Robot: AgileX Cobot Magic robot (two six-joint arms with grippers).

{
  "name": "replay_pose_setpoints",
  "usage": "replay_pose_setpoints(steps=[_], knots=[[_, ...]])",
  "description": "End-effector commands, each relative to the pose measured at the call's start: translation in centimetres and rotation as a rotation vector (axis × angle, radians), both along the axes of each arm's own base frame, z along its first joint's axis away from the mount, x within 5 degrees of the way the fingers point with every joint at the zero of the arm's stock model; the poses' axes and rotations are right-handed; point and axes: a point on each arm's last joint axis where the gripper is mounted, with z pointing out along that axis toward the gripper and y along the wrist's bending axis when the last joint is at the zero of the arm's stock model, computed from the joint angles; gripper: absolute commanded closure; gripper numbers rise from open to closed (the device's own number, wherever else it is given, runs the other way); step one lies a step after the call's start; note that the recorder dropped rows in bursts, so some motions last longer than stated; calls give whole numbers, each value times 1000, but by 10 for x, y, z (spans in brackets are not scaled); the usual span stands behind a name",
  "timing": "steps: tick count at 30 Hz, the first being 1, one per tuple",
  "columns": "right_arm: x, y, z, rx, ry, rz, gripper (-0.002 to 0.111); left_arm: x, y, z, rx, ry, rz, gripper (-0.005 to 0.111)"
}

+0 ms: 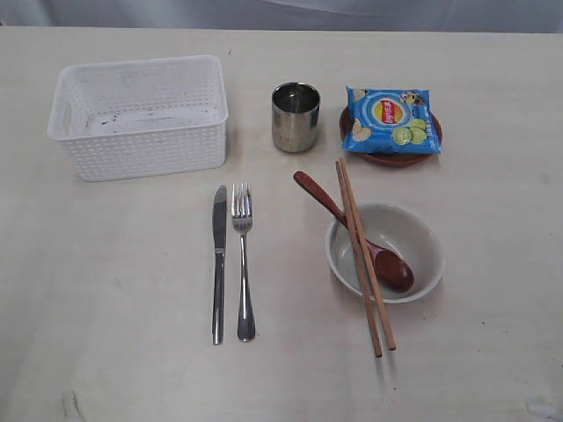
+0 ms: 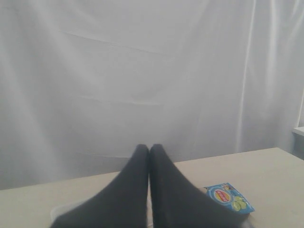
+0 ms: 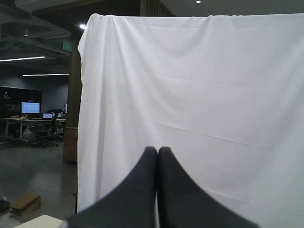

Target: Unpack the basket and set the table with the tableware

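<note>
The white lattice basket (image 1: 141, 116) stands empty at the back left of the table (image 1: 106, 290). A steel knife (image 1: 218, 264) and fork (image 1: 243, 262) lie side by side in the middle. The ribbed steel cup (image 1: 295, 116) is upright behind them. A cream bowl (image 1: 385, 252) holds the wooden spoon (image 1: 356, 233), with chopsticks (image 1: 364, 255) laid across its rim. The reddish-brown plate (image 1: 391, 156) sits under a blue chip bag (image 1: 391, 120). No arm shows in the exterior view. My left gripper (image 2: 149, 148) is shut and empty above the table. My right gripper (image 3: 157, 151) is shut and empty, facing a white curtain.
The blue chip bag (image 2: 229, 198) also shows low in the left wrist view, beside the fingers. A white curtain (image 3: 199, 95) hangs behind the table's far edge. An office room lies beyond it to one side.
</note>
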Motion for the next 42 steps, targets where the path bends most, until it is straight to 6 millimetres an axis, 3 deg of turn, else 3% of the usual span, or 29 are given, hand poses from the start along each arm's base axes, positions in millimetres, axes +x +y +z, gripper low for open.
replay_pose_setpoints(steps=[1,7,16,21,25,32,42], knots=[[0,-1,0,-11,-2,-11,109,0,0,-2,4,3,-6,106],[0,-1,0,-11,-2,-11,109,0,1,-2,12,2,1,106],[0,-1,0,-11,-2,-11,109,1,17,10,114,-187,207,106],[0,-1,0,-3,2,-8,109,-1,25,9,35,-323,299,106],[0,-1,0,-3,2,-8,109,10,24,0,-5,-373,297,106],[0,-1,0,-3,2,-8,109,28,22,-26,32,-288,298,106],[0,-1,0,-3,2,-8,109,64,17,-101,91,-74,290,106]])
